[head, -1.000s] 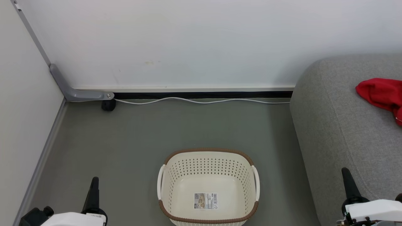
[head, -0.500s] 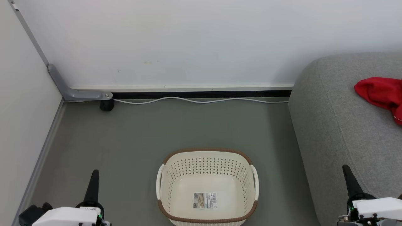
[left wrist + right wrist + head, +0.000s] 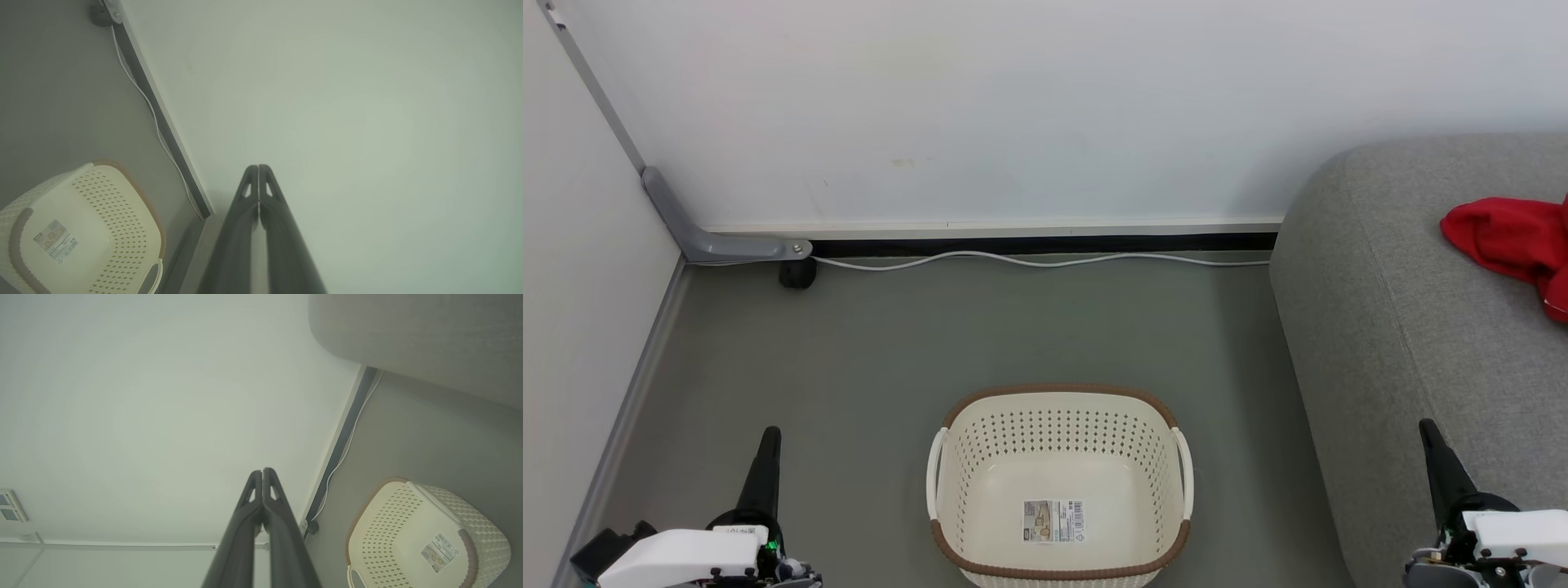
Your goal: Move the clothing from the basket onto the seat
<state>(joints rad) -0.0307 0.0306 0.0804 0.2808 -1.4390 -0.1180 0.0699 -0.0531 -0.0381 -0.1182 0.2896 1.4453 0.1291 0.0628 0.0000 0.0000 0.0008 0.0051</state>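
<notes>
Grey seat [image 3: 1405, 343] bears clothing [image 3: 1507, 238], perhaps one garment, well beyond the closed right hand [image 3: 1427, 429].

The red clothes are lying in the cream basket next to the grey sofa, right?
No. The head view shows the red clothes lying on the grey sofa, not in the cream basket next to it. The basket has no clothes in it.

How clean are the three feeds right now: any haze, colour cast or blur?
Head view: sharp, evenly lit, a soft shadow on the wall beside the grey fabric sofa. Left wrist view: milky and green-tinted, the cream perforated plastic basket washed out. Right wrist view: same haze, sofa texture soft.
</notes>
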